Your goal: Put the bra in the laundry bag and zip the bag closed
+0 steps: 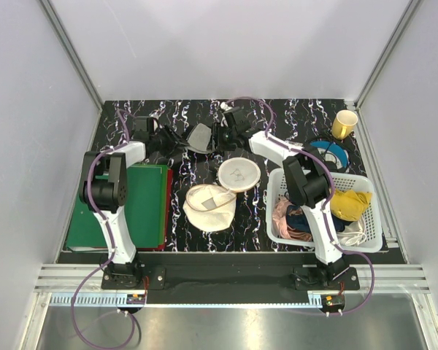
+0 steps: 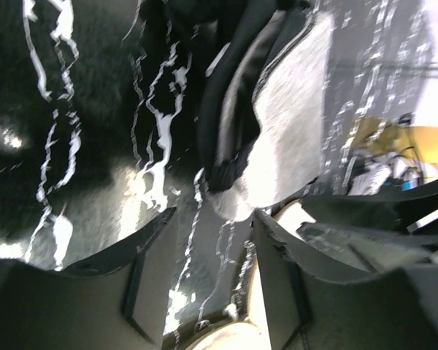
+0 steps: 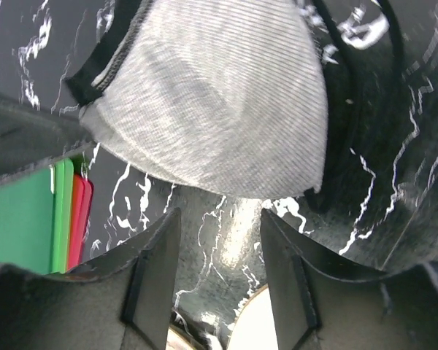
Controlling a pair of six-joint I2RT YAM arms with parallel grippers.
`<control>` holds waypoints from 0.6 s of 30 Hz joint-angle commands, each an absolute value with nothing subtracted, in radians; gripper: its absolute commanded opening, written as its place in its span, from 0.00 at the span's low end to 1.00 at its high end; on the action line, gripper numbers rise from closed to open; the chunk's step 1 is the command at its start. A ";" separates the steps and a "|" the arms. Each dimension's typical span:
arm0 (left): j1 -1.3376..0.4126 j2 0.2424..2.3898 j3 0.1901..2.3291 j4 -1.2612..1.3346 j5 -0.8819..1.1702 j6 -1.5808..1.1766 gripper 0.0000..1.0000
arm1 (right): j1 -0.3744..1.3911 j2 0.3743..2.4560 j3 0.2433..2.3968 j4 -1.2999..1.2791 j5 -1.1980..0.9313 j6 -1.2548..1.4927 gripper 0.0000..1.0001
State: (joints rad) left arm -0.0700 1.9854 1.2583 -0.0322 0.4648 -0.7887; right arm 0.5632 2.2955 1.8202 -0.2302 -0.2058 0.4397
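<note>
The bra (image 1: 199, 136) is a grey cup with black straps, lying on the black marbled table at the back centre. My left gripper (image 1: 179, 140) is just left of it and my right gripper (image 1: 217, 134) just right of it. In the left wrist view the bra (image 2: 292, 109) lies just beyond the open left gripper (image 2: 213, 219), its lower edge at the fingertips. In the right wrist view the grey cup (image 3: 219, 95) lies just beyond the open right gripper (image 3: 219, 219). Only table and parts of the cream laundry bag show between each pair of jaws. The laundry bag (image 1: 219, 193) lies open in two cream halves at mid-table.
A green board (image 1: 142, 204) lies at the left, under the left arm. A white lattice basket (image 1: 369, 219) of clothes stands at the right. A yellow cup (image 1: 344, 124) and a blue tape roll (image 1: 330, 153) sit at the back right.
</note>
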 commanded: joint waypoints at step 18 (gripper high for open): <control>-0.051 2.043 1.324 0.075 0.575 -0.784 0.06 | 0.569 2.525 2.264 -0.321 -0.558 0.114 0.66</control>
